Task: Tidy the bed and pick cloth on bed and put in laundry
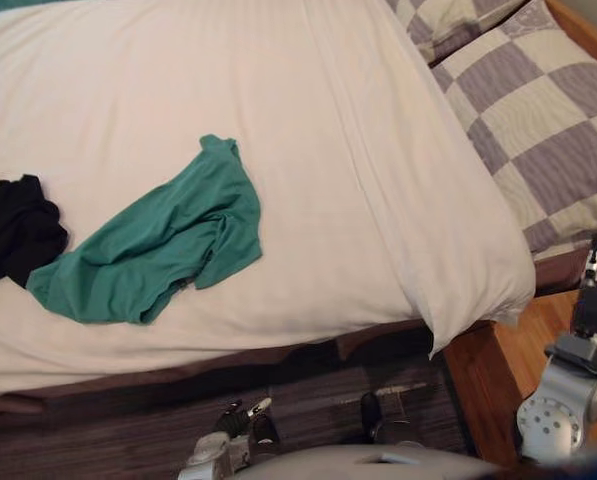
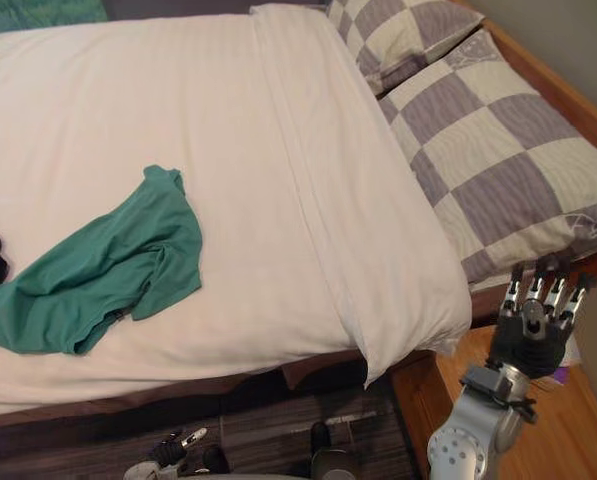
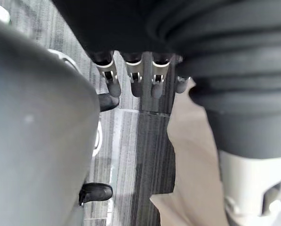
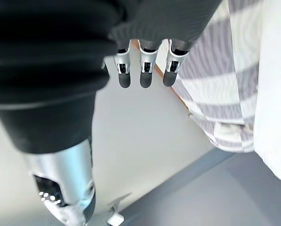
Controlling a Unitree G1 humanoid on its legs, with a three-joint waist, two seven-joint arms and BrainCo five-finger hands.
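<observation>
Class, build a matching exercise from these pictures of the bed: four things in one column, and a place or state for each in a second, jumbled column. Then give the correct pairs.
Column A
1. green cloth
2. black cloth
3. checked pillow
4. right hand

Column B
a. raised off the bed's right corner, fingers straight, empty
b. crumpled on the white cover, mid-bed
c. lying to the right of the white cover
d. bunched at the far left, beside the green cloth

Pairs: 1-b, 2-d, 3-c, 4-a
</observation>
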